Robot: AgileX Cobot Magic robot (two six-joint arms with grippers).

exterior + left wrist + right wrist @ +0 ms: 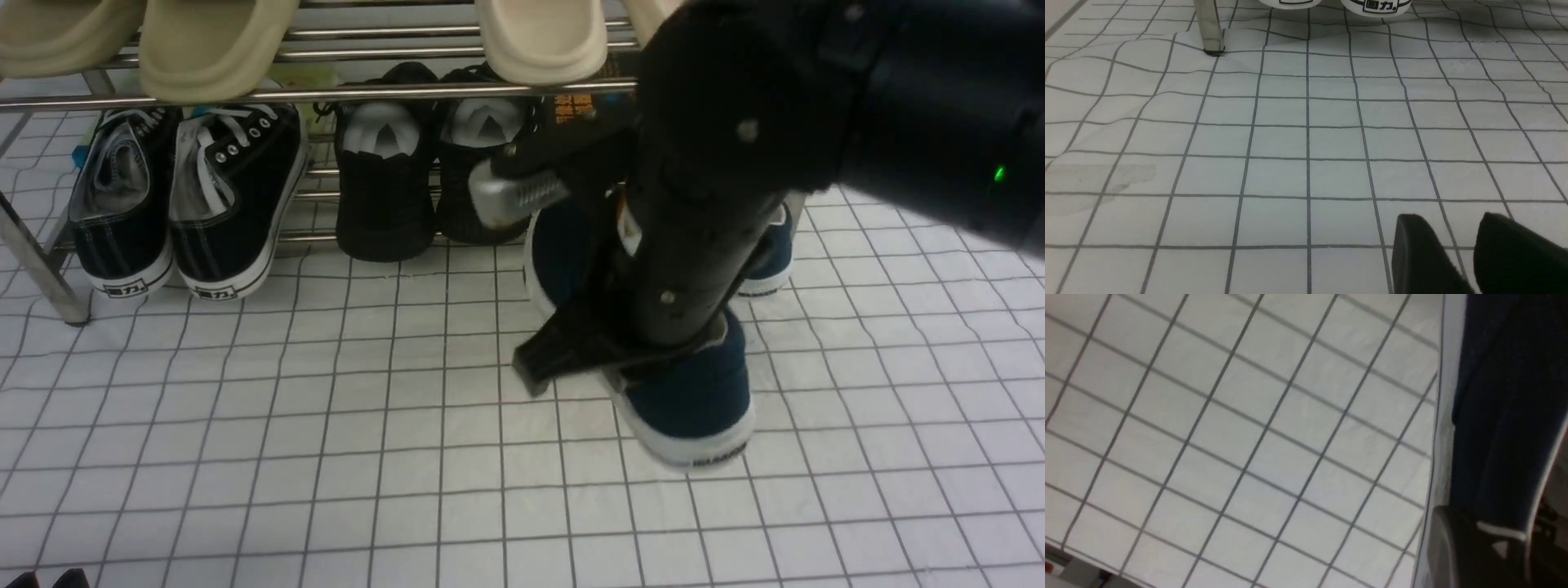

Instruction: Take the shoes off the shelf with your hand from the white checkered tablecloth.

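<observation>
One navy-blue slip-on shoe (694,400) with a white sole is held heel-forward above the white checkered tablecloth (326,457), in front of the steel-tube shelf (367,94). My right gripper (604,359) is shut on its side wall, with one finger (539,363) outside the shoe. In the right wrist view the navy wall (1494,416) runs between the jaws (1498,539). The second navy shoe (771,257) sits behind my right arm, mostly hidden. My left gripper (1453,245) hangs narrowly open and empty over bare cloth (1290,163), at the front left (49,578).
On the shelf's lower tier stand black lace-up sneakers (171,204) and all-black shoes (424,171). Beige slippers (212,41) lie on the upper tier. A shelf leg (41,269) stands at the left, and also shows in the left wrist view (1208,28).
</observation>
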